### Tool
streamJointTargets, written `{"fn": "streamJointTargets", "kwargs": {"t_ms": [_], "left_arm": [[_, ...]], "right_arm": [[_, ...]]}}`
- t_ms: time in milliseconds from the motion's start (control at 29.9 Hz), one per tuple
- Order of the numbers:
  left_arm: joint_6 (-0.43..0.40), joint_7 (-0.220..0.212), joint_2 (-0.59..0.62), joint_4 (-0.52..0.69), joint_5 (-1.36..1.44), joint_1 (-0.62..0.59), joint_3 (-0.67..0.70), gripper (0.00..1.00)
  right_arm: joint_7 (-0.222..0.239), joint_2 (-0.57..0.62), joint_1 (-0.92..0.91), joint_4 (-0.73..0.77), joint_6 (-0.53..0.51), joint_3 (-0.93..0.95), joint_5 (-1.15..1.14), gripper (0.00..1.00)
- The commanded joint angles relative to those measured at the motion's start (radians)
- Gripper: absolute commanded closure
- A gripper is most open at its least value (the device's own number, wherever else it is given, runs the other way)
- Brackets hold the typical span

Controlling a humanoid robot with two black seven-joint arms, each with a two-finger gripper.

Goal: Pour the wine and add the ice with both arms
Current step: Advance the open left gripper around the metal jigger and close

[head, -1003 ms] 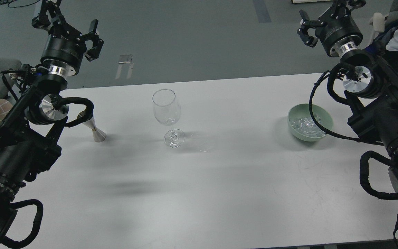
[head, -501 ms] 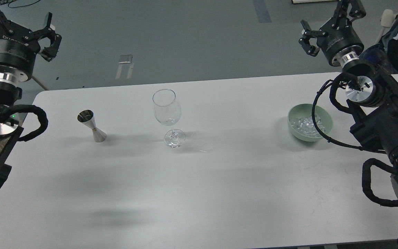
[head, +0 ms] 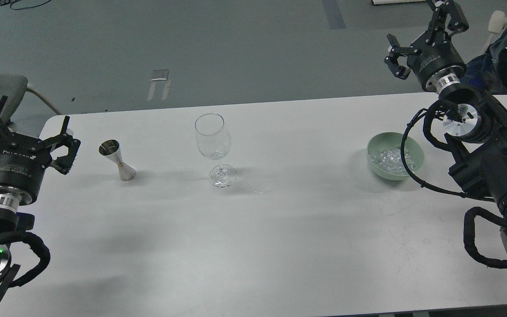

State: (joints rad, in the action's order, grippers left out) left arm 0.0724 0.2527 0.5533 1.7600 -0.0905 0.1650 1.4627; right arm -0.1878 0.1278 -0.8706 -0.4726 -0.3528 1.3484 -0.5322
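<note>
Fingers spread, holding nothing, on left gripper (head: 31,132) at 9 o'clock and right gripper (head: 425,26) at 1 o'clock. Jigger (head: 118,160) sits left of glass (head: 214,147); ice (head: 387,159) in bowl (head: 417,164) at 3 o'clock.

The white counter (head: 253,246) carries three items. A clear stemmed wine glass (head: 213,143) stands upright near centre. A steel jigger (head: 117,160) stands at its 9 o'clock, well apart. A green bowl (head: 395,156) sits at the glass's 3 o'clock, well apart, holding the ice (head: 387,159). The left end effector (head: 29,134) hangs at the counter's 9 o'clock edge, fingers spread, empty, near the jigger without touching it. The right end effector (head: 423,33) is raised at 1 o'clock, beyond the counter's far edge, fingers spread, empty. Wine cannot be made out.
</note>
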Motion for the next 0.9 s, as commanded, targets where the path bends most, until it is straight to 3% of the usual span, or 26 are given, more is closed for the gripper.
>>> {"fn": "streamJointTargets", "kwargs": {"t_ms": [0,134,334,501,535,635,869], "left_arm": [[-0.061,0.002,-0.062,0.003,0.000,0.079,0.062,0.02],[-0.146,0.000,-0.157,0.003,0.001,0.166,0.071,0.06],[-0.157,-0.006,-0.245,0.001,-0.002,0.232,0.065,0.06],[-0.132,-0.041,-0.279,-0.017,0.000,0.220,0.058,0.10],[-0.103,-0.061,-0.291,-0.034,0.000,0.197,0.059,0.14],[-0.040,-0.088,-0.354,-0.066,0.000,0.116,0.059,0.15],[-0.033,-0.098,-0.400,-0.114,0.000,0.079,0.058,0.22]], "right_arm": [[-0.001,0.003,0.007,-0.011,0.002,0.000,0.000,0.00],[-0.001,0.021,0.021,-0.040,0.006,-0.005,0.000,0.00],[-0.001,0.023,0.048,-0.066,0.011,-0.003,0.000,0.00],[-0.001,0.023,0.061,-0.080,0.014,-0.005,-0.002,0.00],[-0.001,0.023,0.061,-0.080,0.015,-0.005,-0.002,0.00],[-0.001,0.023,0.061,-0.081,0.015,-0.005,-0.002,0.00],[0.001,0.030,0.061,-0.081,0.015,-0.008,-0.002,0.00]]}}
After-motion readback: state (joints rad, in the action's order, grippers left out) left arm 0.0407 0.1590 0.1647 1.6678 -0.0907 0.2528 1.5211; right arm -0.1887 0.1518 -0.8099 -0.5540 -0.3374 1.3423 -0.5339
